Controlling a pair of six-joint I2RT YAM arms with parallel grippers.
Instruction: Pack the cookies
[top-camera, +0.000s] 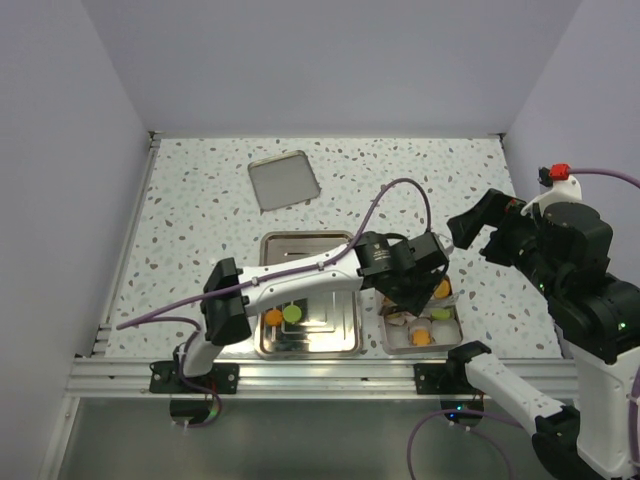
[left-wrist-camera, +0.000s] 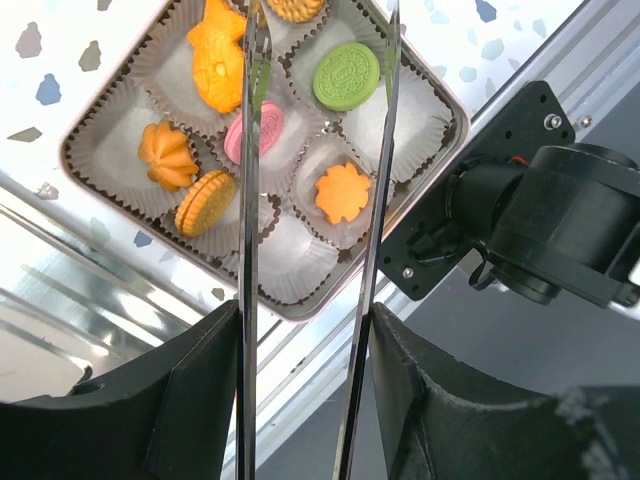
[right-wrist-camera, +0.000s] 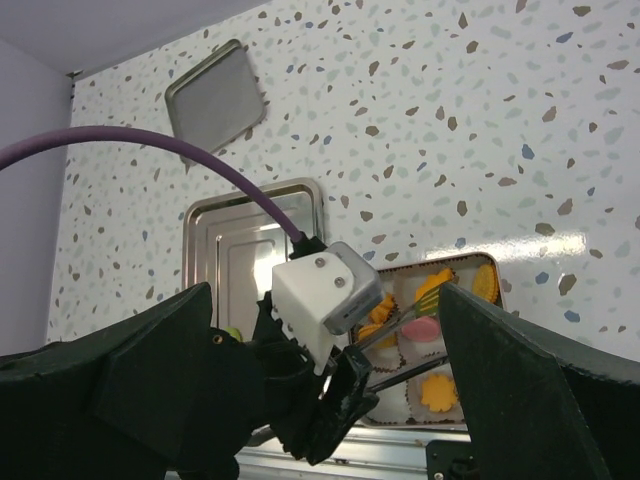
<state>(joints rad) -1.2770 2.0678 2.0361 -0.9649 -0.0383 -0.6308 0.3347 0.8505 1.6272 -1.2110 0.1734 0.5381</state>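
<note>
The left pincer (top-camera: 420, 295) hangs over the square tin (left-wrist-camera: 68, 150), its thin blades parted and holding nothing. Most cookies (left-wrist-camera: 262, 132) sit in the tin's white liners (left-wrist-camera: 395, 115). An orange cookie (top-camera: 273, 317) and a green cookie (top-camera: 291, 313) lie on the tray (top-camera: 345, 347) left of the tin. The right pincer (right-wrist-camera: 325, 295) gapes wide, right of the tin.

From above, part of the tin (top-camera: 457, 335) is covered by the left claw (top-camera: 412, 303). At the tin's middle, the pink cookie (left-wrist-camera: 272, 130) is half hidden behind a finger (left-wrist-camera: 248, 250); the tin's far corner is cropped.
</note>
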